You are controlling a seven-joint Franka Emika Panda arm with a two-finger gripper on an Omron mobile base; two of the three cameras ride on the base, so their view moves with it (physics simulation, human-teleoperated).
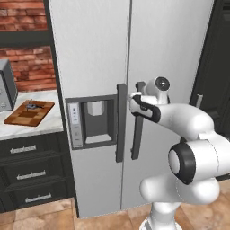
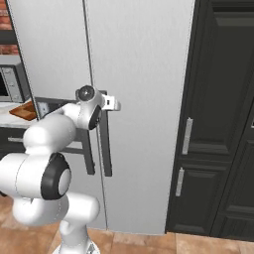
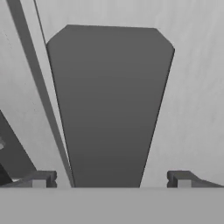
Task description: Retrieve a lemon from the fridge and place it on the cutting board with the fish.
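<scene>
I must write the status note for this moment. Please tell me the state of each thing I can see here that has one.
fridge: both doors shut.
right door handle: between the pincer's open fingers, not gripped.
pincer: open, at the right door handle.
cutting board: flat on the counter left of the fridge.
fish: lying on the cutting board.
drawers: shut.
dark cabinet doors: shut.

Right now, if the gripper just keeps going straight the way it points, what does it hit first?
Most likely the right door handle of the fridge. In the hand view the handle sits dead ahead between the open gripper's fingertips, so they would straddle it. The remaining gap is hard to judge.
</scene>
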